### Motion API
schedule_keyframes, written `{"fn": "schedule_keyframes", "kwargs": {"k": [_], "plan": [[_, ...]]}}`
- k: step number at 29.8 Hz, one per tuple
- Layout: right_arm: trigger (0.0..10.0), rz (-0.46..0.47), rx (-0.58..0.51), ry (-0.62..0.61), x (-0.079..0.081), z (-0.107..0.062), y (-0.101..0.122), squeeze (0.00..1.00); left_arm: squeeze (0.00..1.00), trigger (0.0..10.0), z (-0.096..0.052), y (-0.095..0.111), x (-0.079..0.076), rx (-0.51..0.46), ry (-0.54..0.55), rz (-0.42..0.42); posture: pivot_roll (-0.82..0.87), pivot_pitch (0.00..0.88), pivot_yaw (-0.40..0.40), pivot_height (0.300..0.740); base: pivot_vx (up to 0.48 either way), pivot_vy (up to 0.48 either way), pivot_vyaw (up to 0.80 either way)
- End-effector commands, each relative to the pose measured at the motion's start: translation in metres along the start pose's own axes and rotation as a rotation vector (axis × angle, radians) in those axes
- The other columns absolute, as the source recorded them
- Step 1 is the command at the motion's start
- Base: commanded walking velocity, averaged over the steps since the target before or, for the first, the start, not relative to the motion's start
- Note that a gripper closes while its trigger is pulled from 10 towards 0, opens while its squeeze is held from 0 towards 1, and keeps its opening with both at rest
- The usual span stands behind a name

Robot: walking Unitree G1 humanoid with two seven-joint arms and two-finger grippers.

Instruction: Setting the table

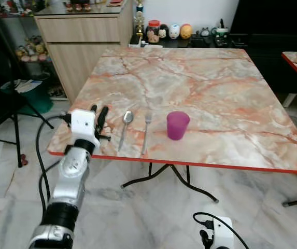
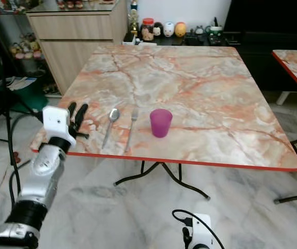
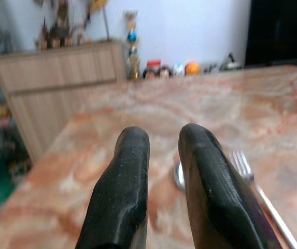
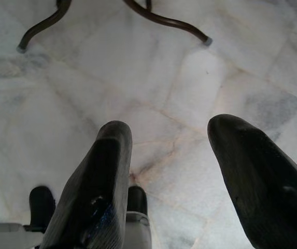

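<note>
Near the front left corner of the marble table [image 1: 205, 78], the left gripper [image 1: 98, 120] hovers low over the top, its two black fingers [image 3: 125, 192] nearly together with only a narrow slit between them and nothing held. Just to its right lies the spoon [image 1: 125, 127], and beside that, close but not touching, the fork [image 1: 146, 132]. Both lie with their long axes running from the near red-trimmed edge toward the far edge, bowl and tines at the far end, handles reaching almost to the near edge. The purple cup [image 1: 177, 125] stands upright to the right of the fork, a little apart from it.

The fingers point the same way the cutlery runs, so they are parallel to the spoon, not across it. In the left wrist view the spoon's bowl peeks out between the fingertips and the fork's tines show beside the right-hand finger.

The left arm is plainly the nearer one: it rises from below the table edge, forearm sloped up and forward, wrist just over the edge. The right gripper [image 4: 184, 176] hangs idle down by the floor, fingers spread wide and empty, above the tiles near the table's curved black legs [image 1: 169, 179].

Any further placing or straightening of cutlery would likely fall to the left arm.
</note>
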State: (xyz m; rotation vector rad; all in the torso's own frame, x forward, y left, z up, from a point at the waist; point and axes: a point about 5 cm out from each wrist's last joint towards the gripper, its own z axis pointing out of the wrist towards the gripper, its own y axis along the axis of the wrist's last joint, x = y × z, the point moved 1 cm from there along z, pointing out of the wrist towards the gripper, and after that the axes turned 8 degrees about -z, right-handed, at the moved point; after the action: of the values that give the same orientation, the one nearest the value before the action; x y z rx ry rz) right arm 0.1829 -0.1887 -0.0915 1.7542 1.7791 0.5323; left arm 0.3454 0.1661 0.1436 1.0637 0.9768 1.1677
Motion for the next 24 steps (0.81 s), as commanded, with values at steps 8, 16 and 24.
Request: {"fn": "schedule_keyframes", "kwargs": {"k": [8, 16, 24], "plan": [[10.0, 0.027, -0.014, -0.017, -0.004, -0.002, -0.004, 0.0, 0.0, 10.0, -0.014, -0.004, 0.018, 0.039, 0.031, -0.018, 0.05, 0.0, 0.007, 0.74, 0.0, 0.0, -0.34], [10.0, 0.007, -0.05, -0.043, -0.016, 0.001, 0.008, 0.0, 0.0, 10.0, -0.016, -0.009, 0.017, 0.055, 0.041, -0.021, 0.03, 0.0, -0.002, 0.74, 0.0, 0.0, 0.0], [10.0, 0.022, -0.036, -0.065, -0.025, 0.001, 0.009, 0.0, 0.0, 10.0, -0.01, -0.008, 0.013, 0.051, 0.04, -0.04, 0.04, 0.0, -0.008, 0.74, 0.0, 0.0, -0.35]]}}
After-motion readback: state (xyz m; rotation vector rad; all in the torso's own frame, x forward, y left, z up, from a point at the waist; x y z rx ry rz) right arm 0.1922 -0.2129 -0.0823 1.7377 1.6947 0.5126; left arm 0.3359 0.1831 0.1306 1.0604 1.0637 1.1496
